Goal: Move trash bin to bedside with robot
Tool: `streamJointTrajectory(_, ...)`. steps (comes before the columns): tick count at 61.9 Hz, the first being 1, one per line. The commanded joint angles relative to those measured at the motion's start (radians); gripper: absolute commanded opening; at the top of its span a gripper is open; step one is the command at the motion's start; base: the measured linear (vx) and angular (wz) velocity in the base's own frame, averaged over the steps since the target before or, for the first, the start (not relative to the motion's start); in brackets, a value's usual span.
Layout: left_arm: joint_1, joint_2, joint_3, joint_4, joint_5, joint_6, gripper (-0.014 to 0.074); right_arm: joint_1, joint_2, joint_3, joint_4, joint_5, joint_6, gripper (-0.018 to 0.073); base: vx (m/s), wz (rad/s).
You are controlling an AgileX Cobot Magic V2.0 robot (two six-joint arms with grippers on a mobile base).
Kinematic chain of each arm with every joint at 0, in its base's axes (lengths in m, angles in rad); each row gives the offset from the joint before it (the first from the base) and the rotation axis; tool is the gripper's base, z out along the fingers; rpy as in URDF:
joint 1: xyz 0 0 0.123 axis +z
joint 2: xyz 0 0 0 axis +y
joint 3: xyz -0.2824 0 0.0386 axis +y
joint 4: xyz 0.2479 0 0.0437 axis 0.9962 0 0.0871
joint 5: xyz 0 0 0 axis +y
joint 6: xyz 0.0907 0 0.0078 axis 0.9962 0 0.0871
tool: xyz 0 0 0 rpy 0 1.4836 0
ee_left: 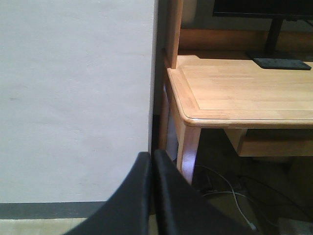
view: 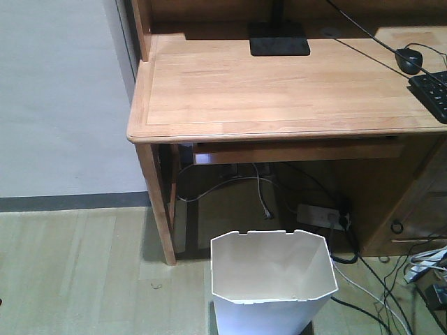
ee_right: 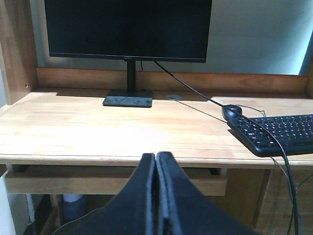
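Front-facing view: white trash bin sits on the floor at 6 o'clock, just in front of the desk. Looks empty, light, thin slick plastic; I'd pinch the near rim. My left gripper and right gripper: jaws pressed together, holding nothing.

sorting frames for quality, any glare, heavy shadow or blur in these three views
Front view: under the desk is deep shadow, the trash bin bright. Left wrist view: purplish glare on the desk leg, left gripper soft and dark. Right wrist view: sheen on the desk, right gripper a silhouette.
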State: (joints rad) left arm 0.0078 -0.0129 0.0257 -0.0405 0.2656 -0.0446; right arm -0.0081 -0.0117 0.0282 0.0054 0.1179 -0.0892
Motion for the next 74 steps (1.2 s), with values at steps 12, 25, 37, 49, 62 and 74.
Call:
streamJointTrajectory(12,0.0,-0.014,0.012,-0.004,-0.069,-0.006,-0.0006,0.0,-0.012,0.007,-0.005,-0.072,-0.006,-0.0009,0.0,0.0)
streamJointTrajectory(25,0.0,-0.014,0.012,-0.004,-0.069,-0.006,-0.0006,0.0,-0.012,0.007,-0.005,-0.072,-0.006,-0.0009,0.0,0.0)
streamJointTrajectory(37,0.0,-0.014,0.012,-0.004,-0.069,-0.006,-0.0006,0.0,-0.012,0.007,-0.005,-0.072,-0.006,-0.0009,0.0,0.0)
streamJointTrajectory(49,0.0,-0.014,0.012,-0.004,-0.069,-0.006,-0.0006,0.0,-0.012,0.007,-0.005,-0.072,-0.006,-0.0009,0.0,0.0)
streamJointTrajectory(62,0.0,-0.014,0.012,-0.004,-0.069,-0.006,-0.0006,0.0,-0.012,0.007,-0.005,-0.073,-0.006,-0.0009,0.0,0.0)
streamJointTrajectory(74,0.0,-0.014,0.012,-0.004,-0.069,-0.006,-0.0006,0.0,-0.012,0.004,0.001,-0.134,-0.002,-0.0009,0.0,0.0)
